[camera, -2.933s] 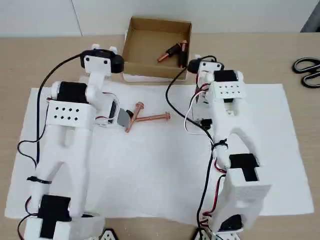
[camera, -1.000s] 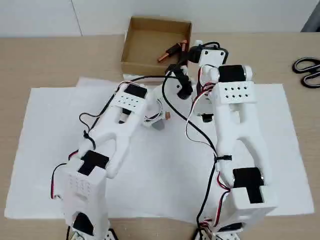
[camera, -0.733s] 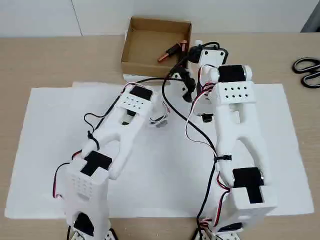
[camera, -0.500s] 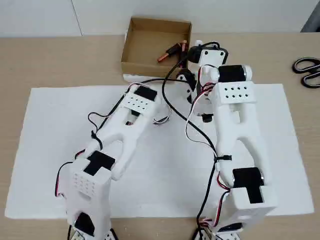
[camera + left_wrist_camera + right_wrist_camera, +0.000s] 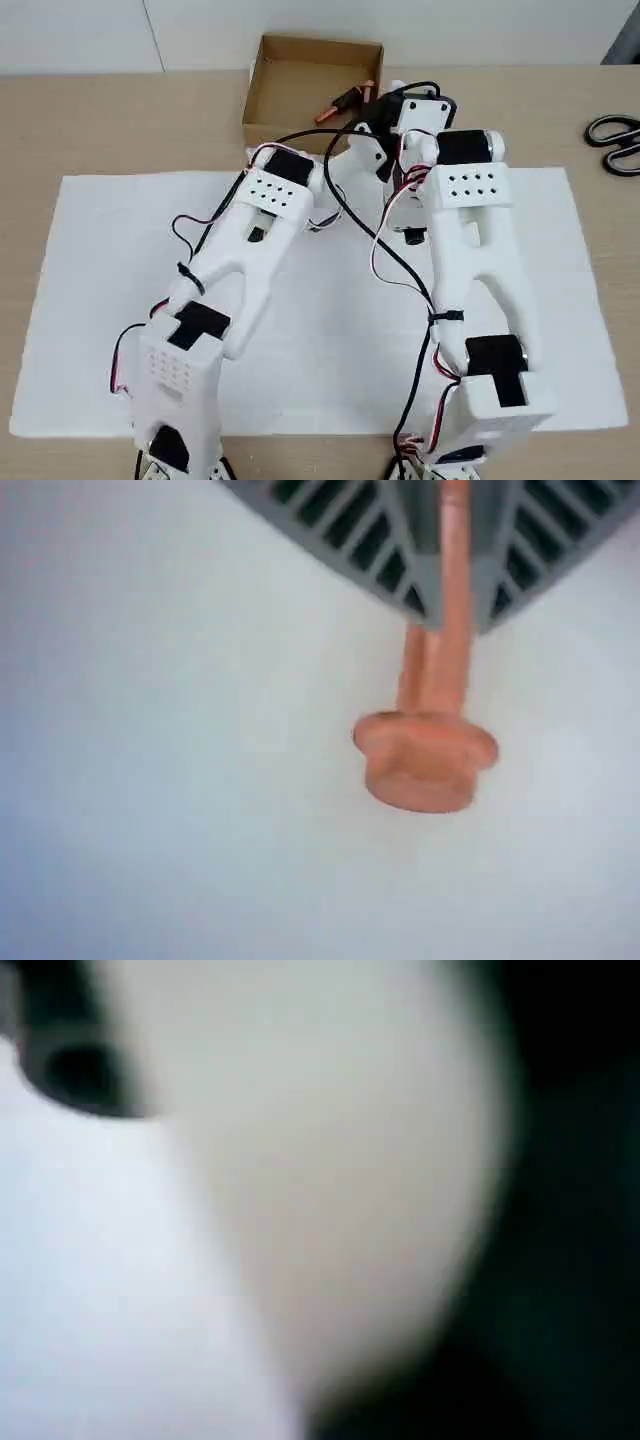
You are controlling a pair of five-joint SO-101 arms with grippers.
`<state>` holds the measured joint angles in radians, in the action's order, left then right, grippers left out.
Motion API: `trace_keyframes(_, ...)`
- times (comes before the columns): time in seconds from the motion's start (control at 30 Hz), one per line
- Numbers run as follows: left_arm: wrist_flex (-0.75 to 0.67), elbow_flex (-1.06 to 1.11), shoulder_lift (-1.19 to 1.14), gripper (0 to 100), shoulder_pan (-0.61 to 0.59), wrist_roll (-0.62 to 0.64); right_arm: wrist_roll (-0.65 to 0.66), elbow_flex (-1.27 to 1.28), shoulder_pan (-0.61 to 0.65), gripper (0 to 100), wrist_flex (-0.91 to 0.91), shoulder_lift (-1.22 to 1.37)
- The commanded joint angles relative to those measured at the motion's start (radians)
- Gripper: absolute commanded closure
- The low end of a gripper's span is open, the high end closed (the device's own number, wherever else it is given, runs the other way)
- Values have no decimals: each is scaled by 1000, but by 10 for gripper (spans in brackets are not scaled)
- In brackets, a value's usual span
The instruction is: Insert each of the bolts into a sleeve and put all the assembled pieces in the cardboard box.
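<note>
Lit brightly and evenly from overhead; soft, short shadows on the white sheet (image 5: 330, 370). Faint shadow beside the bolt (image 5: 428, 760) in the left wrist view; dark down one side in the right.

A pale wood-grain tabletop (image 5: 120, 110) runs the full width of the high view, with a large white sheet (image 5: 90, 280) spread flat over most of its near part. Behind its far edge stands a plain white wall (image 5: 300, 20) with a thin vertical seam, under soft, even light. Black-handled scissors (image 5: 615, 143) lie on the bare wood at the right edge, just off the sheet.
</note>
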<state>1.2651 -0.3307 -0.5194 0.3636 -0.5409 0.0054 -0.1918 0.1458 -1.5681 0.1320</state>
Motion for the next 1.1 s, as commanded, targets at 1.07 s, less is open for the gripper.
trace_keyframes(1.07,-17,-179,-227,831,-34,51,-26,-52,5,995,2,-56)
